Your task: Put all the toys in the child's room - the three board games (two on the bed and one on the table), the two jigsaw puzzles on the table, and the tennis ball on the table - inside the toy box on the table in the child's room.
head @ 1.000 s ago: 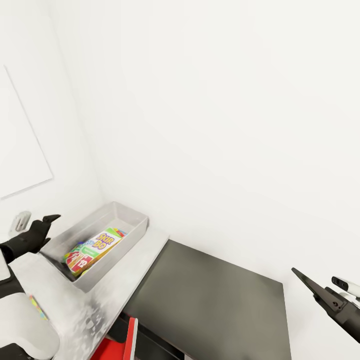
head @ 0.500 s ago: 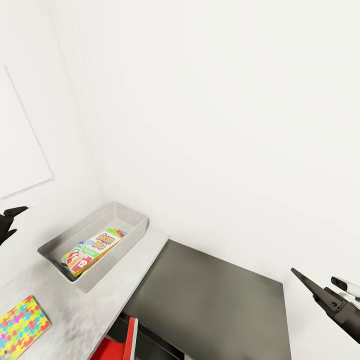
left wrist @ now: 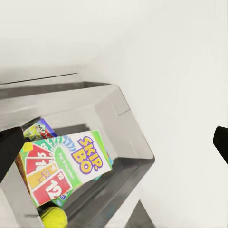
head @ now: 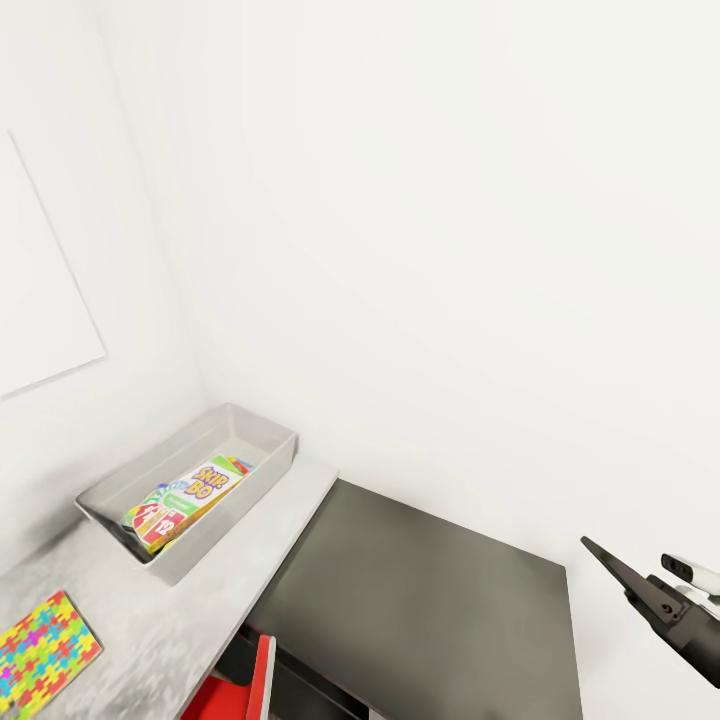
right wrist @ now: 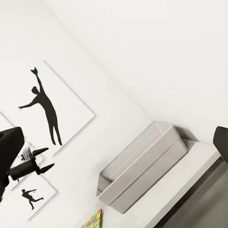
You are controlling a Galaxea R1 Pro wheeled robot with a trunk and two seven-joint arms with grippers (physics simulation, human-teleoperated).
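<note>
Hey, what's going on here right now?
A robot is tidying toys into the toy box on the table. A Skip-Bo game and the tennis ball lie inside. One jigsaw puzzle sits out on the table. The left gripper hangs open and empty.

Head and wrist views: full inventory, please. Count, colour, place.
toy box: 1, light grey, on the pale table top by the wall
Skip-Bo game box: 1, white with green edges, inside the toy box, on top
second game box: 1, yellow-green and blue cover, under the Skip-Bo box, mostly hidden
tennis ball: 1, yellow-green, inside the toy box
jigsaw puzzle: 1, multicolour, flat on the table, outside the box
table: 1, pale grey top with a dark grey corner section
red object: 1, below the table edge, unclear what
silhouette prints: 2, black on white, on the wall
left hand: open, empty
right hand: open, empty
</note>
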